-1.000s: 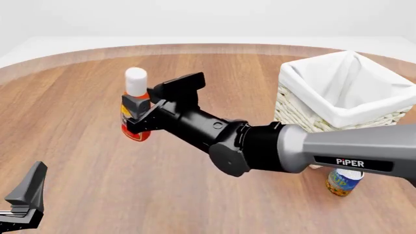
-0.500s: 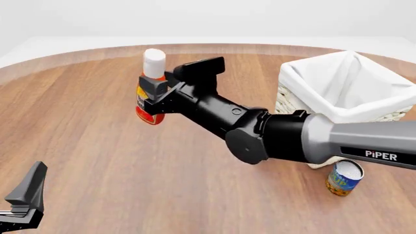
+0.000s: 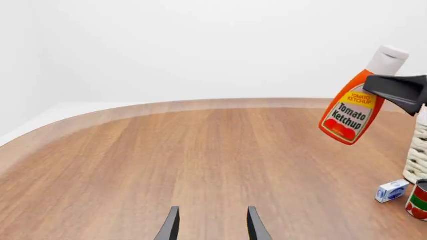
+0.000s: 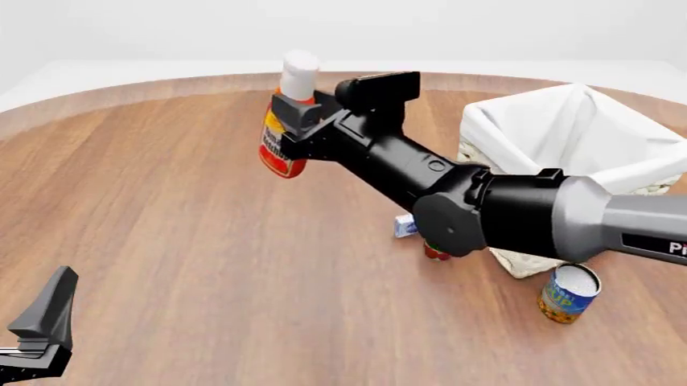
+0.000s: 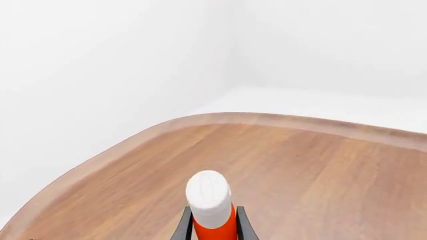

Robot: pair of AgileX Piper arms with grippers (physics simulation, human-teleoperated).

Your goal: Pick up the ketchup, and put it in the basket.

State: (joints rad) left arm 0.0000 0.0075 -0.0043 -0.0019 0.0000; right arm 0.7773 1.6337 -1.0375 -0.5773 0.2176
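Observation:
The ketchup [image 4: 283, 129], a red-orange bottle with a tall white cap, hangs tilted well above the table, held in my right gripper [image 4: 292, 125], which is shut on its upper body. In the left wrist view the ketchup [image 3: 352, 107] floats clear of the wood with a black finger [image 3: 397, 91] across it. From the right wrist the white cap [image 5: 208, 192] shows between the two fingers. The basket [image 4: 569, 165], cream wicker with a white liner, stands at the right, to the right of the bottle. My left gripper [image 4: 43, 338] sits open at the near left corner, empty.
A blue-and-yellow can [image 4: 567, 295] stands in front of the basket. A small white-blue box [image 4: 405, 226] and a red can [image 4: 435, 252] sit under my right arm, also seen as the box [image 3: 391, 191] and red can [image 3: 419, 200] beside the basket's base.
My right gripper has lifted the ketchup off the table and carried it up and to the right, toward the basket. The left arm has not moved.

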